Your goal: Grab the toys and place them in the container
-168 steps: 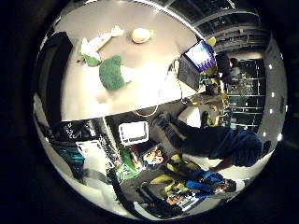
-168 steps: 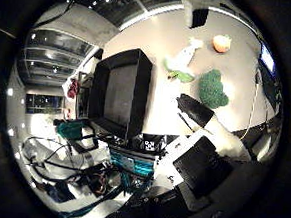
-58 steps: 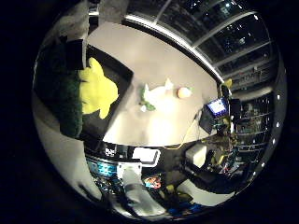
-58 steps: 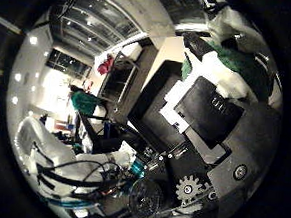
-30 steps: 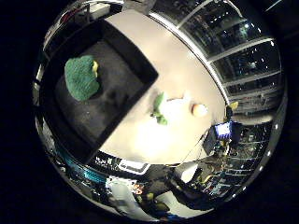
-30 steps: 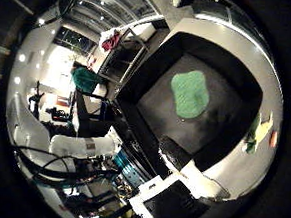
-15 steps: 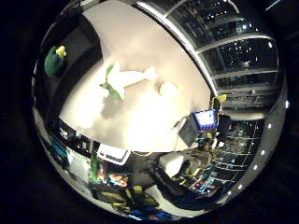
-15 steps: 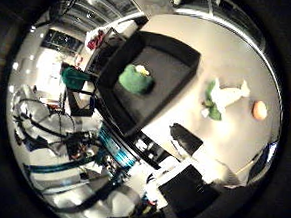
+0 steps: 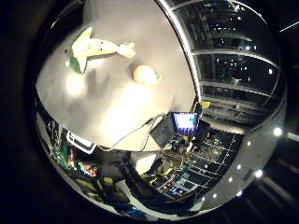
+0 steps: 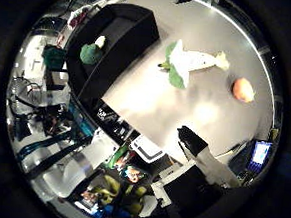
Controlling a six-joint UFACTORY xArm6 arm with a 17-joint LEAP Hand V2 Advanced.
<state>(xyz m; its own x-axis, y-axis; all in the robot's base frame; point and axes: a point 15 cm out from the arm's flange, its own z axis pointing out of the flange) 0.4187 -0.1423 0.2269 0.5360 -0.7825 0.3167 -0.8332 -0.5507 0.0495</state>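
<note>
A black container (image 10: 118, 37) stands on the pale table (image 10: 176, 106) in the right thumb side palm view, with a green plush toy (image 10: 90, 52) lying in it. A white and green plush toy (image 10: 189, 62) lies on the table beside the container, and a small orange toy (image 10: 244, 90) lies further along. The right little finger side palm view shows the white and green toy (image 9: 89, 49) and the small round toy (image 9: 143, 74) on the table (image 9: 112, 103). My hand (image 10: 207, 158) is well above the table, with a black-tipped finger stretched out and nothing in it.
A lit laptop screen (image 9: 184, 121) stands at the table's edge, also in the thumb side view (image 10: 260, 152). Equipment and clutter (image 10: 110, 182) lie on the floor beside the table. Dark windows (image 9: 234, 56) run behind.
The green plush toy, held by the hand earlier, now lies in the black container. The views have swung from over the container to the table with the other two toys.
</note>
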